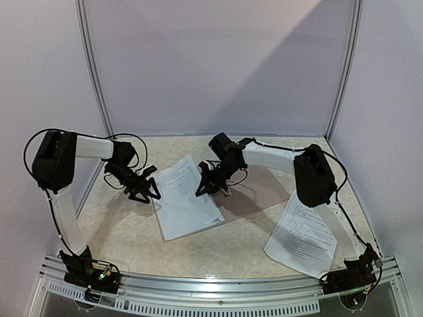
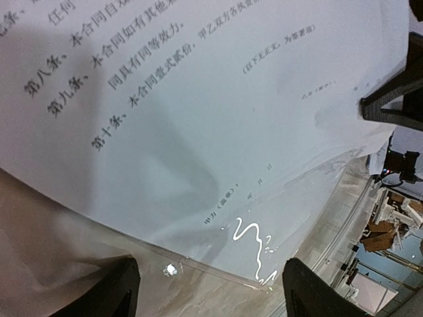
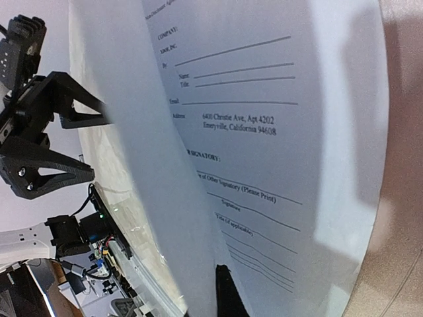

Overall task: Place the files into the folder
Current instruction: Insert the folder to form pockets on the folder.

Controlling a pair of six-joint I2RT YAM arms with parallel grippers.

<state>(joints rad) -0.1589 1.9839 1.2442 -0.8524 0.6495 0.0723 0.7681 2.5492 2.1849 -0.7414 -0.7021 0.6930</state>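
Observation:
A white printed file [image 1: 185, 198] lies mid-table with a glossy clear plastic layer at its edge [image 2: 264, 264]. A brownish-tan folder shows under and to the right of it. My left gripper [image 1: 147, 191] is open at the file's left edge, and its two fingers straddle a corner of the sheet [image 2: 211, 294]. My right gripper [image 1: 211, 185] is at the file's far right edge. One dark finger [image 3: 228, 290] shows under a lifted, curling sheet [image 3: 152, 165]; the other finger is hidden behind it. A form page [image 3: 277, 132] lies beneath. A second file [image 1: 301, 234] lies at the right.
The table has a speckled beige top [image 1: 125, 231] with white walls on three sides and a metal rail [image 1: 218, 287] at the near edge. The right arm's forearm [image 1: 314, 175] hangs over the second file. The left gripper also shows in the right wrist view [image 3: 46, 125].

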